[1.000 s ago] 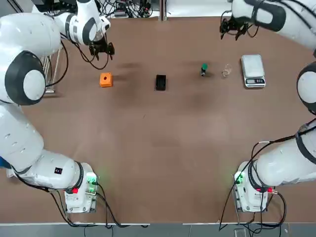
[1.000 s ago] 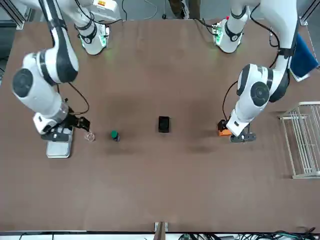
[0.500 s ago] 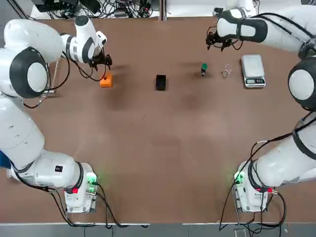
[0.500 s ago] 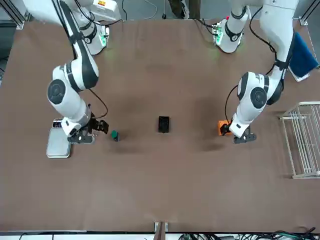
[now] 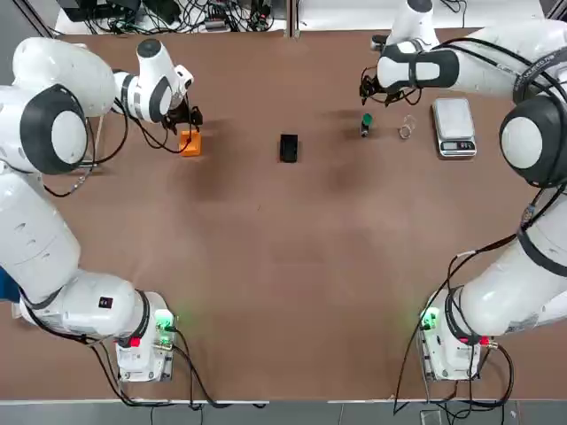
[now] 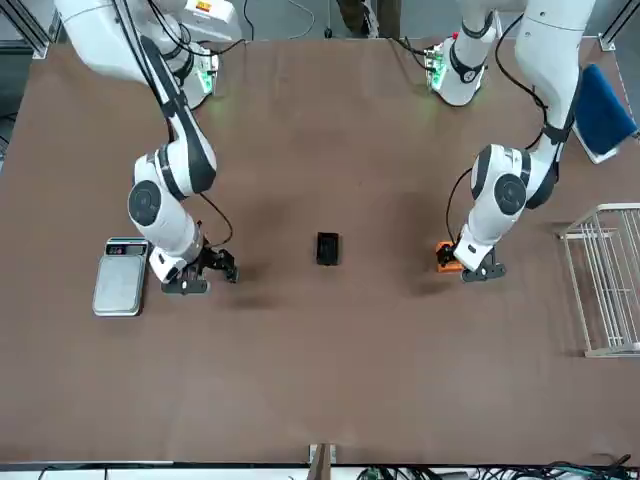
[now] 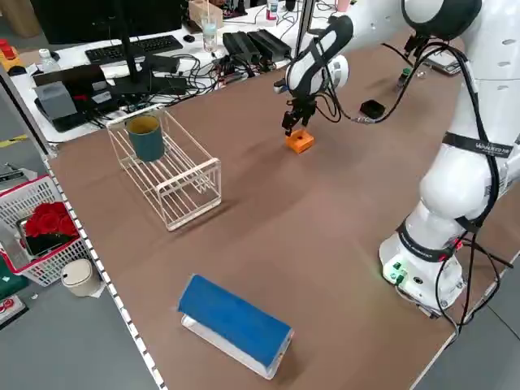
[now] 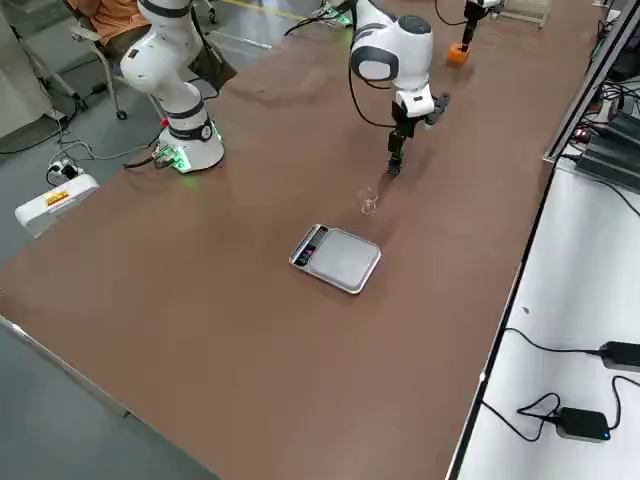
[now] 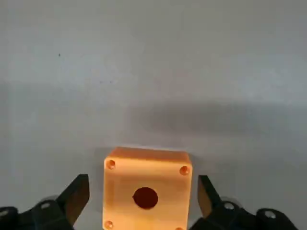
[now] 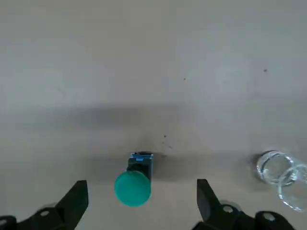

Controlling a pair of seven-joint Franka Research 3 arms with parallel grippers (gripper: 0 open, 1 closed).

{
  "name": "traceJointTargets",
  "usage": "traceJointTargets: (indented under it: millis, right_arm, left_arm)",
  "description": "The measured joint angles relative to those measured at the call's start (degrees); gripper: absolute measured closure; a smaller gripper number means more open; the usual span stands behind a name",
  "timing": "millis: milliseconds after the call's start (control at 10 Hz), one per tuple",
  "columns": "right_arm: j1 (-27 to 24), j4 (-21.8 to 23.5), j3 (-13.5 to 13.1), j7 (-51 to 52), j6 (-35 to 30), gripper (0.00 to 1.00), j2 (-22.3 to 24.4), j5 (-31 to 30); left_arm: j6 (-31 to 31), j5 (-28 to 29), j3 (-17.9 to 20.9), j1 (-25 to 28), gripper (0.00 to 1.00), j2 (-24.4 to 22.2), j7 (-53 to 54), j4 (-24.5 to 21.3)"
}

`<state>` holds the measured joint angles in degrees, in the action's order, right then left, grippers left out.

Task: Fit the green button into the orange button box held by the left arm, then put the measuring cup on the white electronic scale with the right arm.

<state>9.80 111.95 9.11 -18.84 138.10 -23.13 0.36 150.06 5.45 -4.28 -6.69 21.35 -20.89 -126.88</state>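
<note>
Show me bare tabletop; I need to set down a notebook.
Bare: the middle, below the black block and between the arms' bases. Crowded: the far right, with green button, measuring cup, scale and right pincer.

At about half past eight in the front view, the right gripper [image 6: 214, 272] hides the green button [image 10: 133, 188] and the measuring cup [image 10: 283, 173]; the right wrist view's edge crops the cup's rim. At three o'clock in the front view, the left gripper [image 6: 467, 264] covers part of the orange button box [image 6: 448, 265], whose near end the left wrist view cuts off. At two o'clock from above, the scale's display [image 5: 457, 146] is too small to read. The front view crops the person [image 6: 370, 18] at twelve o'clock to legs.
</note>
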Motion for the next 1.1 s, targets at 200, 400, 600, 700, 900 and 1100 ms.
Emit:
traceJointTargets:
  millis: [200, 400, 600, 700, 900, 1100]
  right_arm:
    - [1.2, 0.0, 0.0, -4.9, 0.8, 0.00, -1.2, -4.4]
    - [2.1, 0.0, 0.0, -9.4, 1.8, 0.00, -2.7, -8.3]
    - [2.2, 0.3, 0.0, -9.8, 3.8, 0.00, -3.6, -8.6]
    - [2.2, 0.5, 0.0, -9.8, 4.7, 0.00, -4.0, -8.6]
    - [2.2, 1.1, 0.0, -9.8, 5.7, 0.02, -4.5, -8.7]
    - [2.1, 2.1, -0.1, -9.9, 6.5, 0.12, -4.5, -8.7]
  left_arm:
    - [0.7, 0.0, 0.0, 0.0, 0.00, 0.0, 0.0, -0.9]
    - [1.0, 0.0, 0.0, 0.0, 0.00, 0.0, 0.0, -1.2]
    - [1.1, 0.0, 0.0, 0.0, 0.00, 0.0, 0.0, -1.3]
    - [1.2, 0.0, 0.0, 0.0, 0.00, 0.0, 0.0, -1.3]
    - [1.7, 0.0, -0.1, 0.0, 0.00, 0.0, 0.0, -1.6]
    - [1.8, 0.0, -0.2, 0.0, 0.00, 0.0, 0.0, -1.7]
